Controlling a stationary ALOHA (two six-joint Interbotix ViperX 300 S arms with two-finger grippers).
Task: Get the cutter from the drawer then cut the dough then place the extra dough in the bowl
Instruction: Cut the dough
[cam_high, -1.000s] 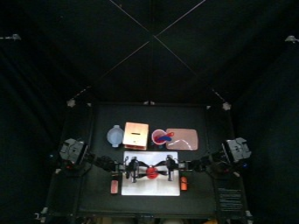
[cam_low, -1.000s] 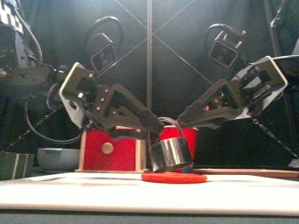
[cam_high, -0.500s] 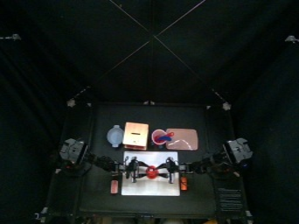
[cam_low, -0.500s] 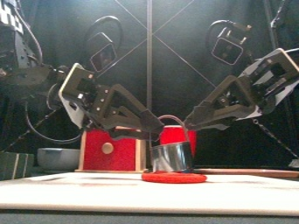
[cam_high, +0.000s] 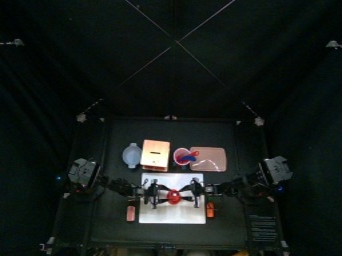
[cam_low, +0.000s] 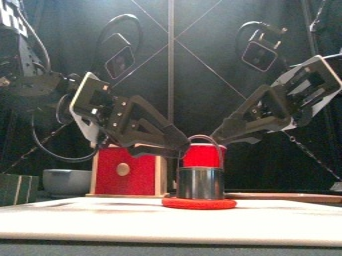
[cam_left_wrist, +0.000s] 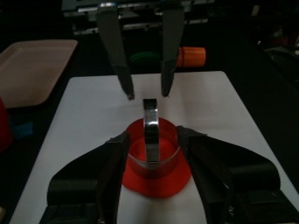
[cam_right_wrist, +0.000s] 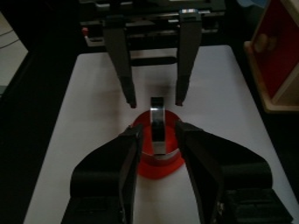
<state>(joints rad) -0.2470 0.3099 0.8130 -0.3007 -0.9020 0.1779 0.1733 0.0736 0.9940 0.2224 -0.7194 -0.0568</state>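
The round metal cutter (cam_low: 201, 183) stands upright on the red dough disc (cam_low: 199, 203), which lies on the white cutting board (cam_low: 80, 212). Its wire handle arches over the top. My left gripper (cam_low: 170, 152) hangs open just left of the cutter, not touching it. Up and to the right, my right gripper (cam_low: 230, 138) is open too. In the left wrist view the cutter (cam_left_wrist: 152, 144) sits on the dough (cam_left_wrist: 158, 173) between my left gripper's (cam_left_wrist: 155, 140) spread jaws. In the right wrist view the right gripper (cam_right_wrist: 158, 129) frames the cutter (cam_right_wrist: 156, 131) edge-on.
The wooden box (cam_high: 155, 153) with its red drawer front (cam_low: 127, 170) stands behind the board at the left. The blue-grey bowl (cam_high: 131, 154) is left of the box. A pink tray (cam_high: 217, 160) with the red cup (cam_high: 185, 155) lies at the back right.
The cutter was tilted between both grippers; it now stands upright on the dough. The right gripper shifted slightly sideways, and the left gripper stayed still.
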